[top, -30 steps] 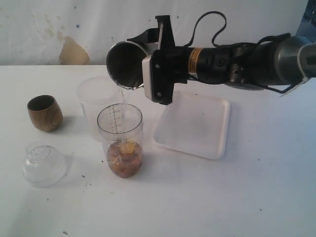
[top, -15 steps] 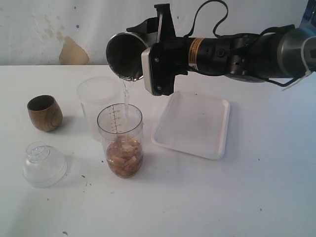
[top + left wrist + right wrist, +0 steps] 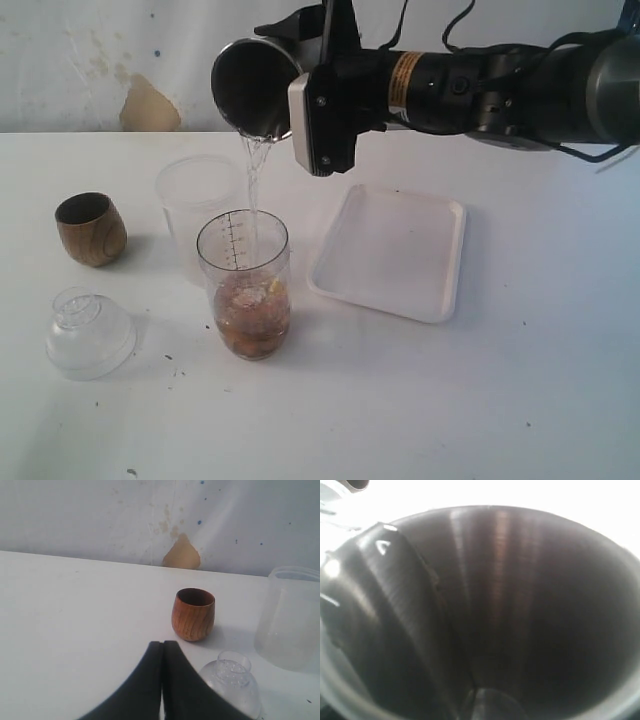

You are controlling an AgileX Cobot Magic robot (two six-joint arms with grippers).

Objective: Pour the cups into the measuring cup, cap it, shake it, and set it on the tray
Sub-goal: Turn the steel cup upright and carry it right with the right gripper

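My right gripper [image 3: 292, 92] is shut on the brushed-steel tumbler [image 3: 254, 88], held tipped high above the measuring cup [image 3: 245, 290]. A thin stream of water [image 3: 252, 185] falls from the tumbler's rim into the measuring cup, which holds brownish liquid with pieces in it. The tumbler's dark inside [image 3: 510, 605] fills the right wrist view and hides the fingers. The wooden cup [image 3: 90, 228] [image 3: 193, 614] stands upright at the left. The white tray [image 3: 400, 255] lies right of the measuring cup. My left gripper [image 3: 163, 647] is shut on nothing, short of the wooden cup.
A frosted plastic cup [image 3: 195, 205] [image 3: 292, 617] stands just behind the measuring cup. A clear dome-shaped cap [image 3: 88, 332] [image 3: 230, 682] rests on the table in front of the wooden cup. A wall closes off the back of the white table.
The right arm has lifted the tumbler a little and tipped it further. The water keeps running and the level in the measuring cup has risen.
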